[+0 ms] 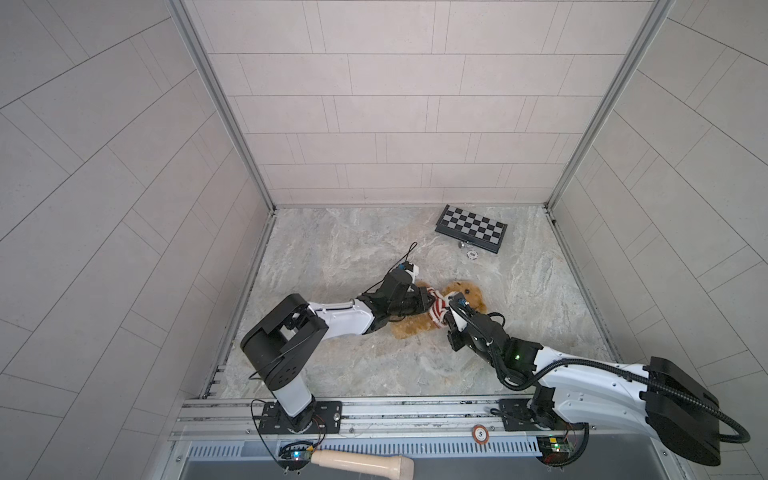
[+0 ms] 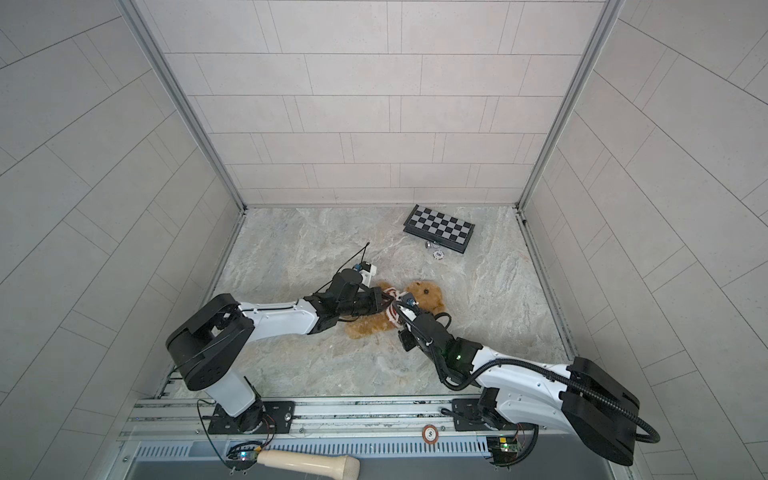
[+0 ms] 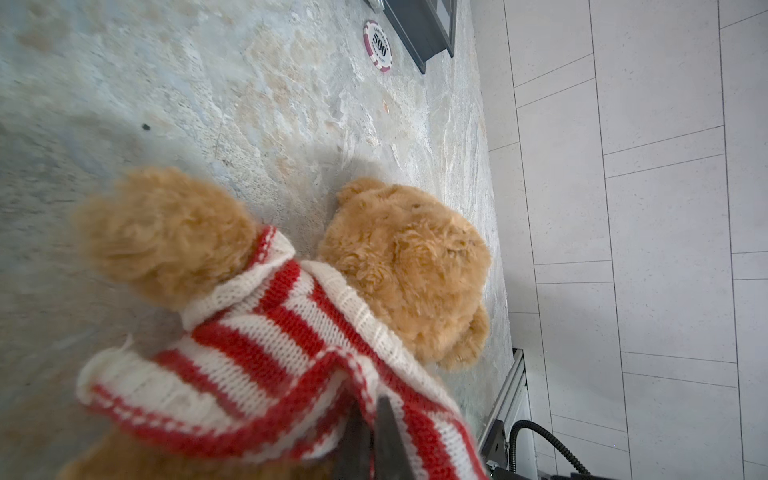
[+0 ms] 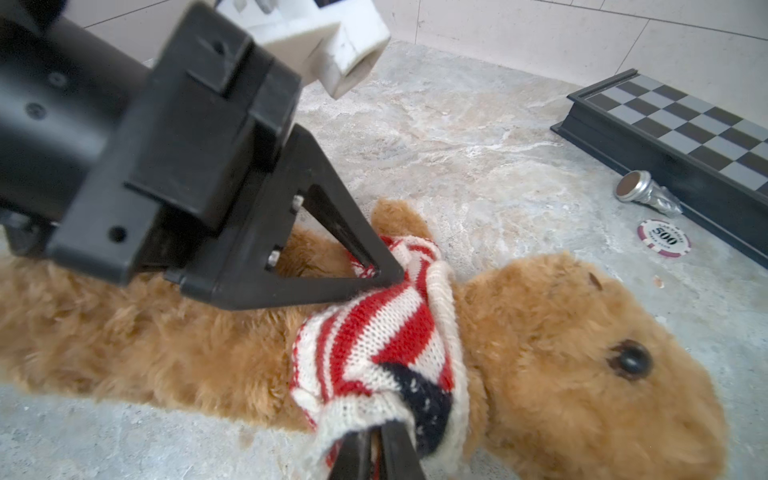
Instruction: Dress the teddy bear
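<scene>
Centrally, on the marbled tabletop (image 1: 353, 249) between tiled walls (image 1: 395, 104), left gripper (image 4: 382, 272) and right gripper (image 4: 376, 440) clench the sweater (image 4: 374, 328) on the teddy bear (image 4: 561, 332).

Left arm (image 1: 340, 320) and right arm (image 1: 590, 374) — white shells, blocky black joints, ribbed black cable (image 1: 615, 369), green lamp (image 1: 517, 356).

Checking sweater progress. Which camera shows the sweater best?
Right wrist view: sweater sharp and central, bunched at neck and chest of the bear, left end effector and right end effector pinching it. Left wrist view: its other side, partly blurred. Both top views: a small, partly hidden striped patch.
</scene>
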`<action>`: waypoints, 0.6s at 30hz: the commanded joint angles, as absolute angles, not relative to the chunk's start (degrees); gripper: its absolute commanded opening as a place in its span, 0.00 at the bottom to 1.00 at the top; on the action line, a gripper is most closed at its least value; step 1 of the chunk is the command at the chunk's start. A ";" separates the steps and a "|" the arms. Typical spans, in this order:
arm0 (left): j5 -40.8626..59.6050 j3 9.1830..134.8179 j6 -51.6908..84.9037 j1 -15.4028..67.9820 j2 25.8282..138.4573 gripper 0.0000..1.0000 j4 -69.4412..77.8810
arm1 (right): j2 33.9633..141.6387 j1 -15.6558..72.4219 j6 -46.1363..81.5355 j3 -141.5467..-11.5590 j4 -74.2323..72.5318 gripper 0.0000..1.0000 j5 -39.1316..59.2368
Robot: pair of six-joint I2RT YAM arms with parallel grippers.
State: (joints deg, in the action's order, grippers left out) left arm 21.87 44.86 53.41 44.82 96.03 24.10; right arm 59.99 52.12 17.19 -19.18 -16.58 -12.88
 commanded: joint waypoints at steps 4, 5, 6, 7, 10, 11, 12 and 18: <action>22.42 44.30 53.79 45.98 94.75 0.00 24.01 | 59.83 48.07 20.33 -18.98 -18.02 0.21 -9.85; 22.33 44.36 53.85 46.14 94.75 0.00 23.99 | 60.10 46.87 20.78 -18.98 -18.17 0.22 -8.82; 22.27 44.26 53.80 46.20 94.86 0.00 23.99 | 60.37 46.16 21.27 -18.94 -18.31 0.22 -7.70; 22.16 44.12 53.80 46.31 94.85 0.00 23.99 | 60.51 44.88 22.21 -19.07 -18.62 0.22 -6.45; 21.97 43.71 53.83 46.49 94.90 0.00 24.08 | 61.25 41.31 26.64 -18.69 -20.83 0.22 -2.05; 21.97 43.55 53.87 46.65 94.94 0.00 24.08 | 61.63 39.99 28.61 -18.32 -22.38 0.22 0.18; 21.76 43.46 53.75 46.83 95.06 0.00 24.02 | 61.98 38.84 30.50 -18.10 -23.52 0.23 1.88; 22.05 43.07 54.24 47.63 97.61 0.00 25.52 | 65.46 37.01 37.52 -17.75 -28.53 0.28 7.88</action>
